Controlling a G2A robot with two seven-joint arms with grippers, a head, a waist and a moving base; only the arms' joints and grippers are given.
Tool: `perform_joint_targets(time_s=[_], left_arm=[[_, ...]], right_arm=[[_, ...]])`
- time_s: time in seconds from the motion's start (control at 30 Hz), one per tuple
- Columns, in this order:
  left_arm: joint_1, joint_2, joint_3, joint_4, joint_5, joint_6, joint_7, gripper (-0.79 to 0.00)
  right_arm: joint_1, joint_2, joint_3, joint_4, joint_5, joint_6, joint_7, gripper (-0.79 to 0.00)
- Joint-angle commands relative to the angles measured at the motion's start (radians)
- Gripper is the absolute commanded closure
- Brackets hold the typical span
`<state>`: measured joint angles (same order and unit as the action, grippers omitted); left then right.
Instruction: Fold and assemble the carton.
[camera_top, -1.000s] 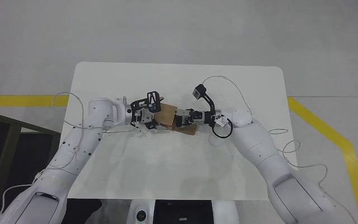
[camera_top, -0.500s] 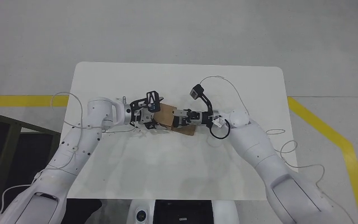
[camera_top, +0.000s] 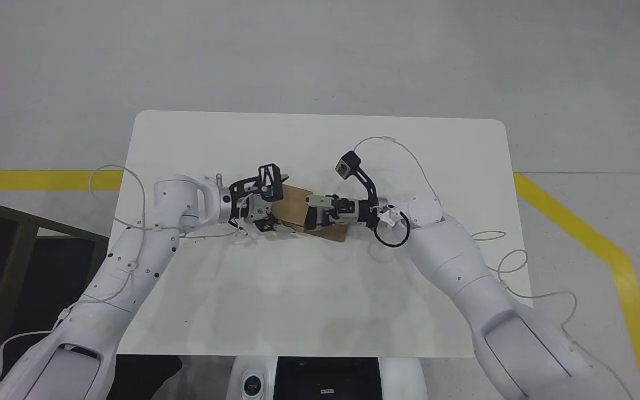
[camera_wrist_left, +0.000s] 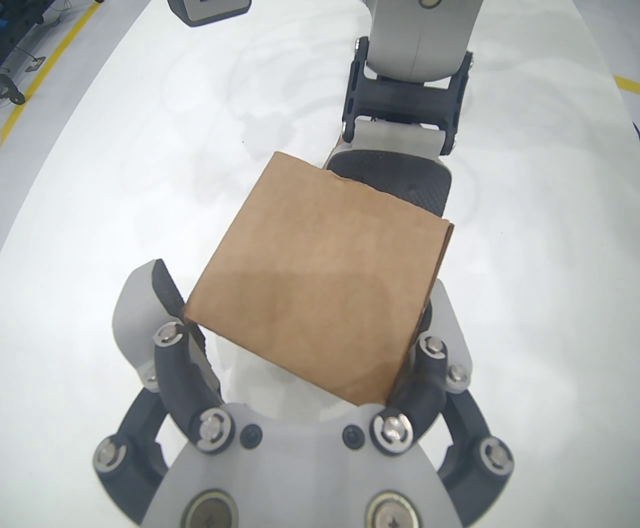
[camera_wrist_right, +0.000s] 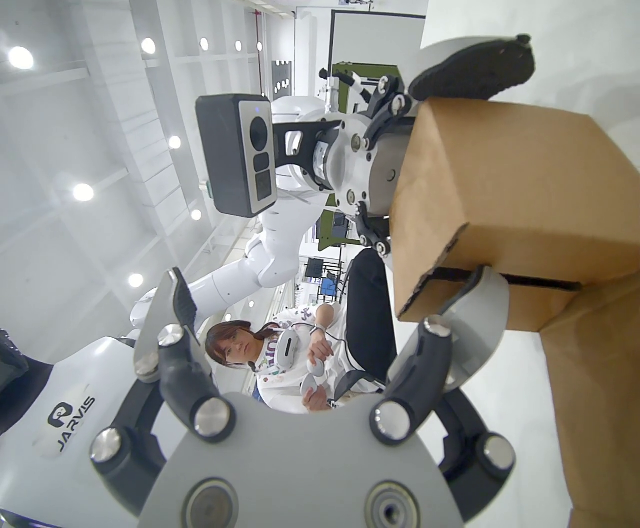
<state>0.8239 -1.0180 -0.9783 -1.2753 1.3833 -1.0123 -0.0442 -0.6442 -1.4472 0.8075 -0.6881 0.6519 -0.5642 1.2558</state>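
Carton (camera_top: 293, 207) was between left gripper's open fingers; right gripper (camera_wrist_right: 327, 292) stood wide, one finger in the flap slot (camera_wrist_right: 530, 283). Recommended: steady hold while tucking flap.

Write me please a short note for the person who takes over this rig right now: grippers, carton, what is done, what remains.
Left gripper: open around the carton, one finger on each of two opposite sides.
Right gripper: open; one finger sits in a slit at the carton end facing it, the other finger is free.
Carton: between the two grippers, over the middle of the table; I cannot tell whether it rests on it.
Done: the body is folded into a box shape.
Left: the end at the right gripper is not closed and a flap there hangs loose; it probably needs tucking in.
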Motion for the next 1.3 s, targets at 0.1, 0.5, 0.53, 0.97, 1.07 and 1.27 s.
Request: perform_joint_targets(time_s=[0.1,0.5,0.53,0.97,1.07,1.27], left_arm=[[-0.001,-0.001,0.003,-0.006,-0.011,0.003,-0.008,-0.785],[-0.002,0.001,-0.012,-0.002,-0.035,0.007,-0.021,-0.785],[-0.002,0.001,-0.015,0.001,-0.041,0.008,-0.019,-0.785],[-0.004,-0.005,-0.007,0.047,-0.211,0.0,-0.045,-0.785],[-0.01,-0.006,-0.001,0.059,-0.247,0.0,-0.037,-0.785],[-0.017,-0.004,0.018,0.076,-0.267,0.0,-0.015,-0.785]], right_arm=[[0.007,0.0,-0.002,0.012,-0.017,-0.009,-0.009,-0.785],[-0.024,0.022,0.022,-0.066,-0.119,0.026,-0.1,-0.785],[-0.031,0.026,0.029,-0.08,-0.128,0.031,-0.105,-0.785],[-0.075,0.035,0.049,-0.139,-0.171,0.039,-0.151,-0.785],[-0.075,0.034,0.052,-0.127,-0.174,0.033,-0.155,-0.785],[-0.072,0.033,0.063,-0.114,-0.175,0.006,-0.16,-0.785]])
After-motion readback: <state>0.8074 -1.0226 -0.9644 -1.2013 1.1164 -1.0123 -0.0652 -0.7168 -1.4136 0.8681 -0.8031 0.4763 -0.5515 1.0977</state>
